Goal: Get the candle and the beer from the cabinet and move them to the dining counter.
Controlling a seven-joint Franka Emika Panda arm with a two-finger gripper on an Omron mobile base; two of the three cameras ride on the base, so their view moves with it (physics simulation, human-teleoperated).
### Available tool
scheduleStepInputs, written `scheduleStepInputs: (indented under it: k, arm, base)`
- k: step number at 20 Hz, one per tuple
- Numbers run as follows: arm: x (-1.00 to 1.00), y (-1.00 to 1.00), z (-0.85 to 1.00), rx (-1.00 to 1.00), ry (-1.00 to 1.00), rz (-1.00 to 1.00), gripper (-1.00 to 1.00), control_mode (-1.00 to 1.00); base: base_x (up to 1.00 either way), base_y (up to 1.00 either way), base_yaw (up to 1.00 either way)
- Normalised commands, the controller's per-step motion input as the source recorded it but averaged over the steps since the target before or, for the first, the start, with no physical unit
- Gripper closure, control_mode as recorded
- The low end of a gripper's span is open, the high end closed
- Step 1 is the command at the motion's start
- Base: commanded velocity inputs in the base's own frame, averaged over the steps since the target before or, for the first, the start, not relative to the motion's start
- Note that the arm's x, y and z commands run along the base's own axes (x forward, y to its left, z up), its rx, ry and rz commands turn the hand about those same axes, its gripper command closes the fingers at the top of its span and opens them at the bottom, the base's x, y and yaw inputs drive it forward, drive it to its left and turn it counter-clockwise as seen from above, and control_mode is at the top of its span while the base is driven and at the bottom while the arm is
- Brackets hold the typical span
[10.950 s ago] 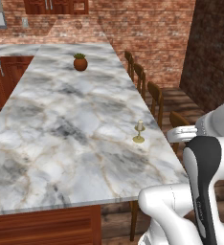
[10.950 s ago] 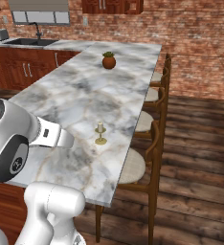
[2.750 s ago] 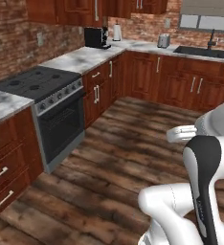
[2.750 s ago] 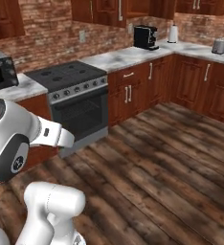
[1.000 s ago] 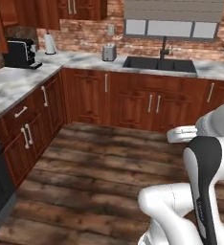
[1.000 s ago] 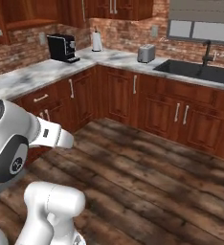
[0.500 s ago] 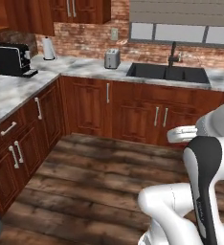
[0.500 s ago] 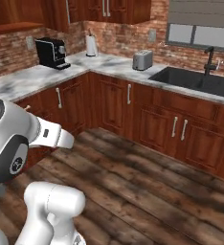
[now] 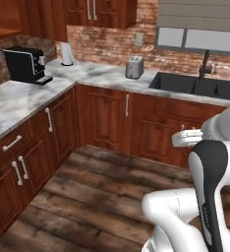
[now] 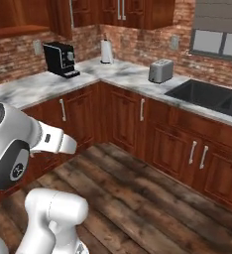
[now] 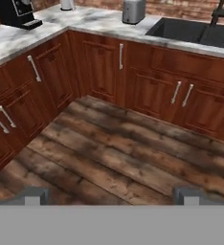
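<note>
Left base view: the wall cabinet (image 9: 103, 11) is hanging above the toaster (image 9: 134, 67). Right base view: a coffee machine (image 10: 61, 58) is sitting near the corner. Hand view: the gripper (image 11: 111, 195) is standing fully spread, empty, over plank floor (image 11: 114, 153).

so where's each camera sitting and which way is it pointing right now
Left base view: behind the arm to its left, facing the corner worktop with coffee machine, toaster and sink; white arm at lower right.
Right base view: behind to its right, same corner; arm at lower left.
Hand view: on the hand, angled down at the wood floor and low cupboards; open gripper tips at the bottom.
All three share toaster and coffee machine.
</note>
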Motion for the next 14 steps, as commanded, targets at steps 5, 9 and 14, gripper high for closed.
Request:
scheduleStepInputs:
  k: [5, 9, 14]
  arm:
    - [0.00, 0.00, 0.00, 0.00, 0.00, 0.00, -1.00, 1.00]
    - [0.00, 0.00, 0.00, 0.00, 0.00, 0.00, -1.00, 1.00]
    - [0.00, 0.00, 0.00, 0.00, 0.00, 0.00, -1.00, 1.00]
  base:
    - [0.63, 0.00, 0.50]
    - [0.59, 0.00, 0.52]
    - [0.61, 0.00, 0.49]
